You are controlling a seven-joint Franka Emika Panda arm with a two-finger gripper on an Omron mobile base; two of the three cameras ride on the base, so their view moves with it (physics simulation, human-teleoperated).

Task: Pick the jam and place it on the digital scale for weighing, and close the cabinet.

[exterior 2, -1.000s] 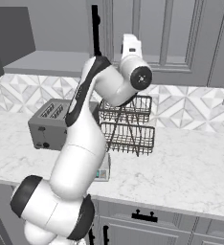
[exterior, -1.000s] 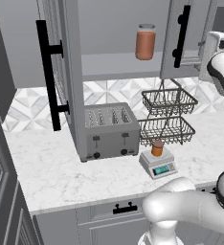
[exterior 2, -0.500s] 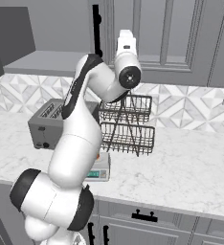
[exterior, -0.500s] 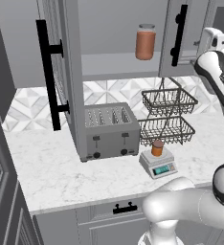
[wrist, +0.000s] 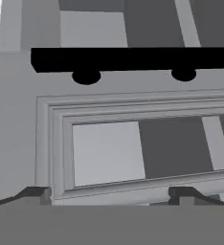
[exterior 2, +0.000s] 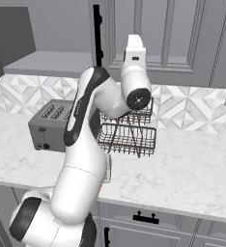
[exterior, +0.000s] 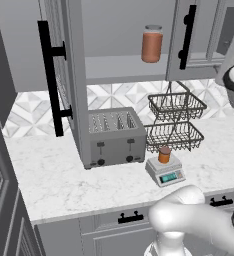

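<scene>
Your end effector [wrist: 109,194], fingers apart and holding nothing, faces the cabinet [wrist: 133,143] door panel just below its black bar handle [wrist: 133,59] (door shut), while the jam [exterior: 164,154] sits on the digital scale [exterior: 165,170] on the bench [exterior: 54,180].

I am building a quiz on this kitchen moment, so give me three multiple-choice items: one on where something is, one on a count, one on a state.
1. Where is the jam?
A. on the digital scale
B. on the cabinet shelf
C. in the wire basket

2. How many tiers does the wire basket stand have?
A. one
B. two
C. three

3. How do the cabinet doors stand?
A. both shut
B. both off their hinges
C. one open, one shut

Key: 1 A, the small orange jar sits on the plate of the digital scale. 2 B, an upper and a lower basket show. 3 C, the shelf inside with the taller jar is exposed between the doors, and the gripper faces a door panel.
</scene>
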